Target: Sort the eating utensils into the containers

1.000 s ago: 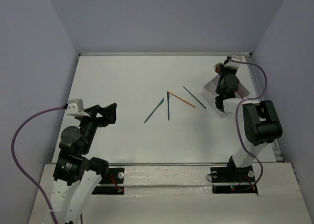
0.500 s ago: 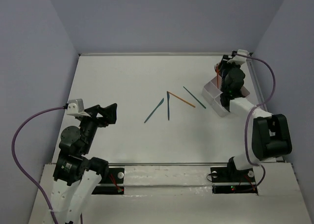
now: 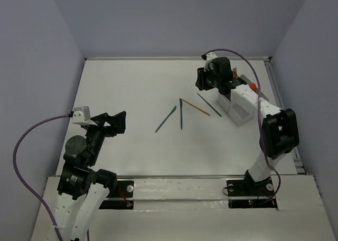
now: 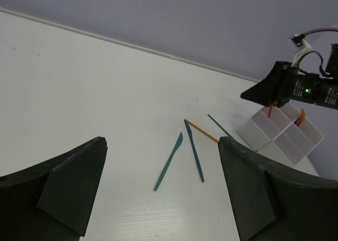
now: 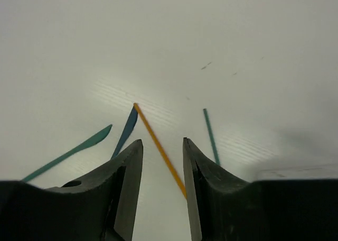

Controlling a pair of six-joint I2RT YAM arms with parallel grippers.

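The white tray [image 3: 238,116] sits on the table toward the right arm's side, and two orange pieces [image 4: 301,117] stand upright in its compartments; which kind of utensil they are cannot be told. The right gripper [image 3: 200,82] hangs in the air just off the tray's far-left corner, tilted down toward the table. Its fingers [image 5: 127,172] stand a narrow gap apart with nothing between them, so it is released and empty. In the right wrist view the long orange utensil [image 5: 158,148] lies flat on the table below that gap, clear of both fingers. It is the second piece out from the tray. The thin teal utensil [image 3: 209,104] lies nearest the tray, just left of its near-left wall and roughly parallel to the orange one. From the wrist it shows beyond the right finger. Further from the tray, the dark blue knife [image 3: 180,114] meets the orange utensil's far tip, the two making a narrow V. The teal knife [image 3: 166,119] lies farthest from the tray, apart from the rest. The left gripper [image 3: 117,122] is well away from the tray on the opposite side. Its fingers [image 4: 68,188] are spread wide and hold nothing, far from every utensil.
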